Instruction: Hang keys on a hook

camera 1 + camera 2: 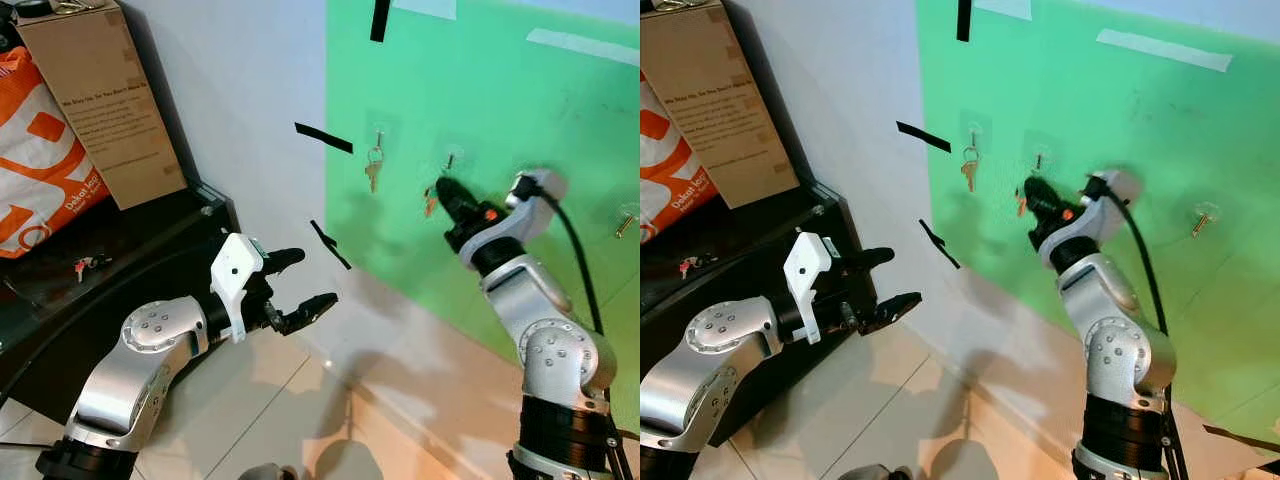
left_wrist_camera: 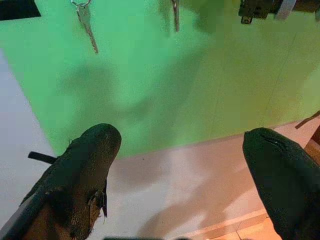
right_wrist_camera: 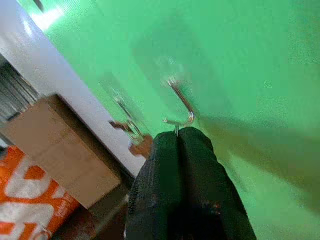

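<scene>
Dangling copper-toned key (image 1: 430, 203) beside gripper (image 1: 441, 186)

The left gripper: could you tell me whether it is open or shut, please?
Open. The left gripper has its two fingers spread wide apart, with nothing between them, away from the green board.

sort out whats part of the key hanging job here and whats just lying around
Part of the job:
right gripper, fingers pressed together at the middle hook
key dangling by its tip
green board
key already hung

Just lying about:
cardboard box
orange bag
black tape strips
left gripper, open and idle
</scene>
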Controlling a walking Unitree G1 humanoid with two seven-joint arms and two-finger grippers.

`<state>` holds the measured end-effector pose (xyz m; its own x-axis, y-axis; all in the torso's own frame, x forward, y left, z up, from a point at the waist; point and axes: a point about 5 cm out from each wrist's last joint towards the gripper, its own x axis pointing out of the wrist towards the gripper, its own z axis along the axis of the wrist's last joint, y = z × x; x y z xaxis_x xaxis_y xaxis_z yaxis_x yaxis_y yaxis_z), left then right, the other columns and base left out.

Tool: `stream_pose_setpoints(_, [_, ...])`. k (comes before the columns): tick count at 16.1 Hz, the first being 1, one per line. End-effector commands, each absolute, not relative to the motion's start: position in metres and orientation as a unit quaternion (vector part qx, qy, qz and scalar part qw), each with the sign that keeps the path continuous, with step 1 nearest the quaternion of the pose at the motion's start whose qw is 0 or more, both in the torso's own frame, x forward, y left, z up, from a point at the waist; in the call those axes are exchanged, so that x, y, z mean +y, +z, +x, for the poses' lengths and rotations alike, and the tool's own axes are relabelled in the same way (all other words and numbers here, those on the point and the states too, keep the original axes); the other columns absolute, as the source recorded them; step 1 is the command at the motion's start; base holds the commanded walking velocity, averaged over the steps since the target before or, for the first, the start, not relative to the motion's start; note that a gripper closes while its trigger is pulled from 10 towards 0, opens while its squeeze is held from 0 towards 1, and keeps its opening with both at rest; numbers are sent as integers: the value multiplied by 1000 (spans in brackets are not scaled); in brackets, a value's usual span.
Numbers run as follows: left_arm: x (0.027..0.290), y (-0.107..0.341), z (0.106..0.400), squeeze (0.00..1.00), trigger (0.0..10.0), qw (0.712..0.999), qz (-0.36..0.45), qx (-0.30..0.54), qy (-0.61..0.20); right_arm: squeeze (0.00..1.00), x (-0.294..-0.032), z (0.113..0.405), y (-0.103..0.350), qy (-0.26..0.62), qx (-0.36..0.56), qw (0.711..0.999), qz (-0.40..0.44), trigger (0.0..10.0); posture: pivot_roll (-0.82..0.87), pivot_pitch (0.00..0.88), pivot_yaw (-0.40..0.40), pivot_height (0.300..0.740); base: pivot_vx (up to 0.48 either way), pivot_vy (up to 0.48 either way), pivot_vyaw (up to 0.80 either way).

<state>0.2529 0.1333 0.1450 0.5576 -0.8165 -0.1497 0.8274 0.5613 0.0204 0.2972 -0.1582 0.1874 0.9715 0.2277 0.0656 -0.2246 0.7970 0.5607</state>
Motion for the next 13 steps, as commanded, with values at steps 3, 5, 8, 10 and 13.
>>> stream_pose_setpoints(3, [131, 147, 255, 0, 10000, 878, 54, 61, -472, 0, -157, 298, 199, 134, -23, 942, 308, 10000, -60, 0, 63, 740, 0, 0, 0])
stream_pose_setpoints(5, [131, 147, 255, 0, 10000, 878, 54, 61, -471, 0, -157, 299, 200, 132, -25, 941, 312, 10000, -60, 0, 64, 740, 0, 0, 0])
stream_pose_setpoints(8, [131, 147, 256, 0, 10000, 878, 55, 61, -471, 0, -157, 301, 202, 129, -28, 937, 322, 10000, -59, 0, 64, 740, 0, 0, 0])
stream_pose_setpoints(10, [131, 147, 255, 0, 10000, 878, 54, 61, -472, 0, -155, 302, 202, 131, -27, 937, 323, 10000, -61, 0, 64, 740, 0, 0, 0])
stream_pose_setpoints(13, [131, 147, 255, 0, 10000, 878, 53, 62, -472, 0, -156, 304, 200, 118, -23, 939, 323, 10000, -62, 0, 65, 740, 0, 0, 0])
